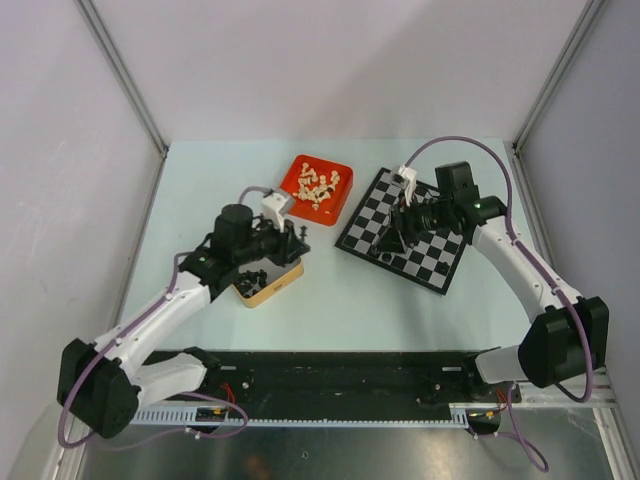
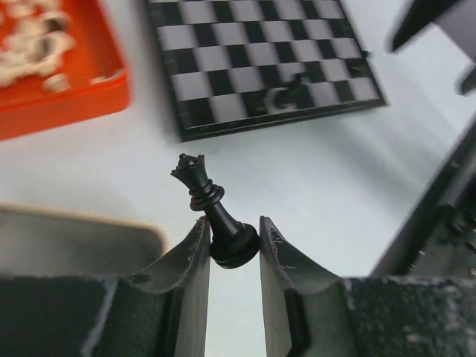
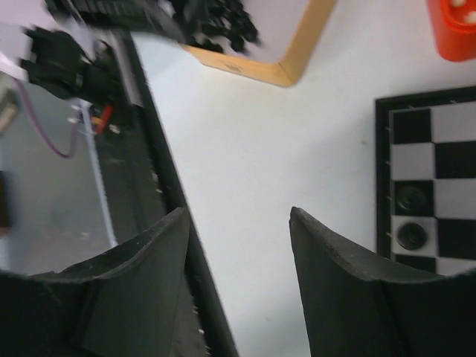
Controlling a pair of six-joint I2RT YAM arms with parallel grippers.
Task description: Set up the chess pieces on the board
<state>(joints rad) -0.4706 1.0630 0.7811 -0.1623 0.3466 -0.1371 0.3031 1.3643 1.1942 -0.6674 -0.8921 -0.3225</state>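
A black queen (image 2: pixel 214 212) is pinched at its base between the two fingers of the left hand (image 2: pixel 233 227), with the crowned top leaning up and away toward the board (image 2: pixel 260 59). The piece is held well apart from the board, off the board's left side as seen from the overhead camera, and bare bench (image 2: pixel 320 178) is seen between the two. Nothing is touched by the queen's underside.

The right hand (image 3: pixel 238 223) is spread, with nothing held between its fingers. It is placed at the board's near left edge: pale bench is seen through the gap, and the board's dark border is seen just beside one finger. Two black chessmen (image 3: pixel 410 198) are set on the board, on adjoining squares of the outermost row, next to that border. In the left wrist view some dark shapes are seen on squares near the same edge of the board, but they are too blurred to be made out.

A red tray (image 1: pixel 345 195) is set just beside the board's far left corner, not touching it, and cream pieces (image 1: pixel 315 187) are heaped loosely in it. A tan tray (image 3: pixel 297 59) is placed well to the left of the board's near corner, partly covered by the left arm, and a pile of black pieces (image 3: pixel 223 22) is seen in it.
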